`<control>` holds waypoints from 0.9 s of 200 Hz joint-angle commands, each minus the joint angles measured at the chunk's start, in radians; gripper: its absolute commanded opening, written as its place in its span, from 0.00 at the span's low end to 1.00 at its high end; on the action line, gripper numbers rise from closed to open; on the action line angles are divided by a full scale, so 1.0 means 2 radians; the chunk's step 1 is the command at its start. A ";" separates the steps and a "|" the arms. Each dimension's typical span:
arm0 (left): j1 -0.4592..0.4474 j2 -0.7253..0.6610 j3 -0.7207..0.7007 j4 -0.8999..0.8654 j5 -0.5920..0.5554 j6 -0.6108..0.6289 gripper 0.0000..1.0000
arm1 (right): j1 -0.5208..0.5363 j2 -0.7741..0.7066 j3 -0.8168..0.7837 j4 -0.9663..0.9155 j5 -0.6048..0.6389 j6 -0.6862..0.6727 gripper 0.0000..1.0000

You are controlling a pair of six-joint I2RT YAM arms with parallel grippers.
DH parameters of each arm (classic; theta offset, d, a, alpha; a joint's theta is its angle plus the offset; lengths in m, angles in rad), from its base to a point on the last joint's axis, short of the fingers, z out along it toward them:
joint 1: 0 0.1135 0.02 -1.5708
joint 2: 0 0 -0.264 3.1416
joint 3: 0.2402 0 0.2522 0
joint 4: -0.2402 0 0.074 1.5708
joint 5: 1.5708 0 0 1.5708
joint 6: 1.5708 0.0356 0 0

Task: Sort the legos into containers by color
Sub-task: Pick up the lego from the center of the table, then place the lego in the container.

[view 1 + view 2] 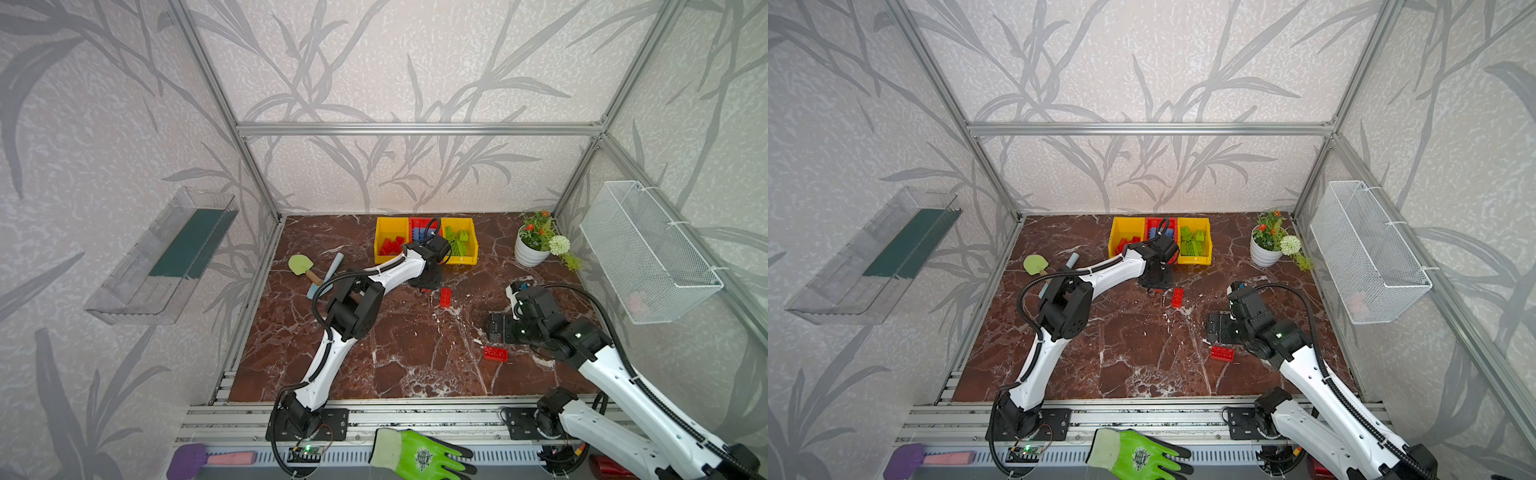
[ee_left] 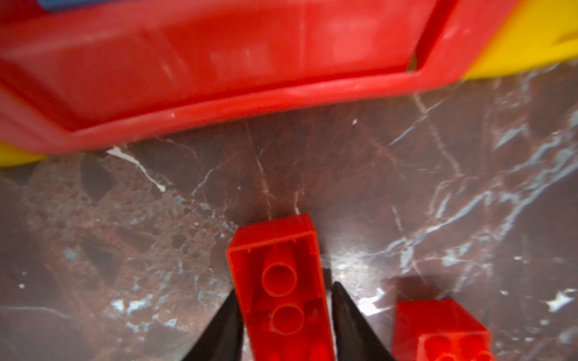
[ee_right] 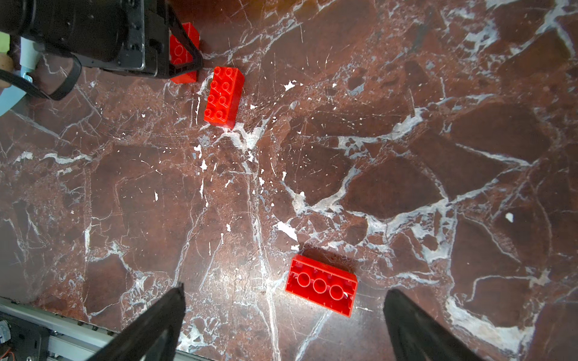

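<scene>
Left edge: a clear wall tray hangs on the left wall. A green spatula and a pale blue tool lie together near the table's left rail.
Surface: red-brown marble table. Its widest bare stretch is front-centre, between the two arms.
Left arm: elbow raised, forearm reaching to the back centre, wrist turned down just in front of the red bin.
Left gripper: jaws drawn in against the long sides of an upturned red brick that lies on the marble.
Containers: three bins joined in a row at the back edge. Red legos fill the left yellow bin, blue legos the red bin, and green legos the right yellow bin.
Loose legos: a studs-up red brick sits just beside the left gripper. A second upturned brick lies front right.
Right gripper: jaws wide apart and well above the marble, holding nothing. In the wrist view the second upturned brick lies between the fingers.
Right edge: a potted plant stands in the back corner. A wire basket hangs on the right wall.
</scene>
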 commanded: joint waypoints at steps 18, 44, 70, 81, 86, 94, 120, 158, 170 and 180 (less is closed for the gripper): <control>0.004 0.005 0.004 -0.041 -0.012 -0.003 0.31 | 0.001 0.004 0.018 0.014 -0.003 -0.014 0.99; 0.003 -0.027 -0.009 -0.057 -0.027 0.001 0.10 | 0.000 0.013 0.031 0.019 -0.004 -0.021 0.99; 0.010 -0.077 -0.016 -0.071 -0.068 0.015 0.06 | -0.001 0.031 0.048 0.029 -0.007 -0.029 0.99; 0.021 -0.089 -0.004 -0.082 -0.075 0.023 0.06 | -0.003 0.046 0.056 0.036 -0.013 -0.032 0.99; 0.027 -0.092 0.004 -0.087 -0.077 0.025 0.06 | -0.003 0.053 0.060 0.041 -0.017 -0.033 0.99; 0.038 -0.094 0.017 -0.091 -0.078 0.029 0.06 | -0.004 0.066 0.067 0.048 -0.021 -0.035 0.99; 0.073 -0.065 0.090 -0.119 -0.093 0.043 0.07 | -0.005 0.112 0.094 0.061 -0.031 -0.043 0.99; 0.115 0.024 0.238 -0.155 -0.078 0.059 0.07 | -0.010 0.168 0.130 0.068 -0.041 -0.051 0.99; 0.126 0.053 0.282 -0.161 -0.071 0.060 0.07 | -0.013 0.182 0.139 0.070 -0.044 -0.051 0.99; 0.134 0.074 0.313 -0.162 -0.065 0.062 0.07 | -0.014 0.193 0.146 0.071 -0.047 -0.053 0.99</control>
